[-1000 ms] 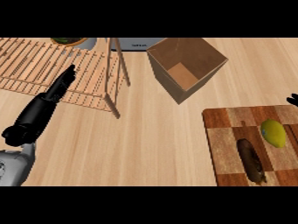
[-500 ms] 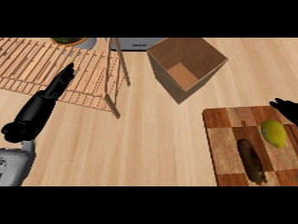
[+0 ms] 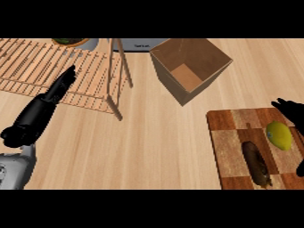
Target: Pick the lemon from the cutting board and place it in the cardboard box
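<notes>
Head view, read from left to right. At the lower left edge, the grey left forearm entered the view, and the black left hand lay stretched out over the near edge of a wooden slatted rack, its fingers straight and pointing away from the robot, holding nothing. Beyond the rack, at the far edge of the light wooden counter, stood a bowl with something green in it, only partly in view. To its right, past the middle, the cardboard box stood open on the counter, turned at an angle, with nothing inside. Nearer and further right lay the chequered cutting board. On it rested a dark brown elongated item and, just to its right, the lemon, lying free on the board. At the right edge, the black right hand hung over the board just beside the lemon, spread wide; whether it touched the lemon could not be told.
</notes>
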Controlling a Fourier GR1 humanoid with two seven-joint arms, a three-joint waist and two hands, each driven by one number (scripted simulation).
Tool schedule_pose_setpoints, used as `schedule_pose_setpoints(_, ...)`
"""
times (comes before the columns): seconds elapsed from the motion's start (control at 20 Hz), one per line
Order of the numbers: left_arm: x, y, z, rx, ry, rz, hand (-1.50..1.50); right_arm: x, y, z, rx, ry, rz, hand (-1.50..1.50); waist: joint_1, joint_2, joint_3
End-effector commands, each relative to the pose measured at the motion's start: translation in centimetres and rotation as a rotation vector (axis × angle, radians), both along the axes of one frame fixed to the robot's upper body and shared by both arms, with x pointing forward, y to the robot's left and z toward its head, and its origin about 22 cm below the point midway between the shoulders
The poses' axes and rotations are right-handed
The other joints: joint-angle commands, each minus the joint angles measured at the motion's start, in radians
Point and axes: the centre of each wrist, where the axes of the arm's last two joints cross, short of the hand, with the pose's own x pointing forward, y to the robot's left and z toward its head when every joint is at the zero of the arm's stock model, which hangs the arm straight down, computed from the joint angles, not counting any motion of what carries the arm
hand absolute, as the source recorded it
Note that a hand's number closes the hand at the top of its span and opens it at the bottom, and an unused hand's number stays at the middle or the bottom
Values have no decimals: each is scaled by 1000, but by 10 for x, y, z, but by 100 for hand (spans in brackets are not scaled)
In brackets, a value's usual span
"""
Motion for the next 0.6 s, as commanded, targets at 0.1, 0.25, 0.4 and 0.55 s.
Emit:
schedule_pose_setpoints(0.1, 3, -5, -13, -9, 10, 4, 0, 12, 3, -21, -53, 4, -27, -150, 1, 1, 0)
schedule_pose_setpoints(0.25, 5, 6, 8, -8, 6, 5, 0, 12, -4, -15, -30, 7, -17, -150, 0, 0, 0)
schedule_pose_setpoints(0.4, -14, 6, -16, 2, -15, 18, 0, 12, -10, -32, 7, 26, -17, -150, 1, 0, 0)
schedule_pose_setpoints(0.55, 2, -14, -8, 18, -2, -7, 0, 13, -12, -41, 7, 45, -9, -150, -1, 0, 0)
